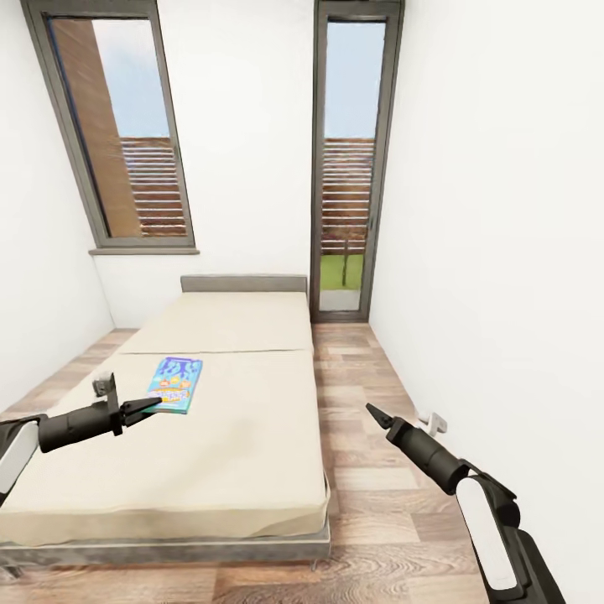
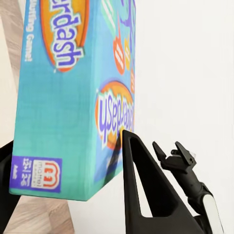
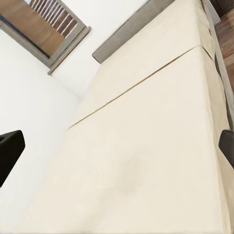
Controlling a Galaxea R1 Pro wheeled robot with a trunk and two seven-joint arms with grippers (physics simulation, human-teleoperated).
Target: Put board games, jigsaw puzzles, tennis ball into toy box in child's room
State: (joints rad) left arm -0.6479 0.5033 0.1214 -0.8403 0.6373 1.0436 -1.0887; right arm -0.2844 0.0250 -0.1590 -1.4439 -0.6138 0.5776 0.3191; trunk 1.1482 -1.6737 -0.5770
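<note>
One blue game box (image 1: 175,384) is held above the bed (image 1: 243,436), its near end gripped by the left hand (image 1: 151,406); right hand (image 3: 117,151) open.

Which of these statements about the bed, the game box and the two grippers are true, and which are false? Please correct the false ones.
1. A blue board game is held above the bed. True.
2. The left gripper is at the board game's near edge. True.
3. The right gripper holds a tennis ball. False: it holds nothing and hangs above the floor beside the bed.
4. Two board games lie on the bed. False: only one is visible.
5. The bed's headboard is grey. True.
</note>
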